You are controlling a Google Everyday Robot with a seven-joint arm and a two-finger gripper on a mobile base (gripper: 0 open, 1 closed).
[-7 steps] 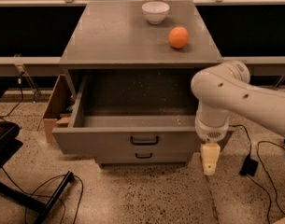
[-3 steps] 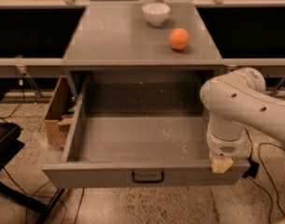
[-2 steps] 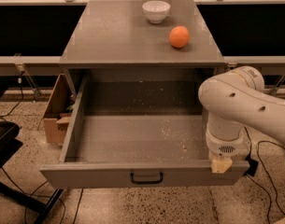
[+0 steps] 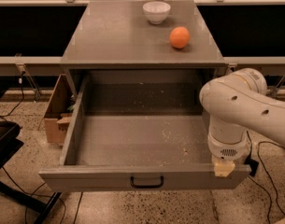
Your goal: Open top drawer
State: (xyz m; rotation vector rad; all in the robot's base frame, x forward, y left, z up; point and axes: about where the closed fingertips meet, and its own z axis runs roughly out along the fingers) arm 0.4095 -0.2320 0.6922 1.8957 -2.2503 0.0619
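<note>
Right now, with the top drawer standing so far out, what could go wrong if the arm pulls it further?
1. The top drawer looks nearly fully extended; more pull might drag it off its runners.
2. The gripper sits at the right end of the drawer front, away from the black handle, so an off-centre pull may skew and jam it.
3. A jolt could roll the orange off the cabinet top.

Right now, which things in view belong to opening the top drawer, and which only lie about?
For the job: top drawer, standing wide open; its black handle; pincer, at the drawer's front right corner.
Lying about: white bowl and orange on the cabinet top; cardboard box standing beside it.
</note>
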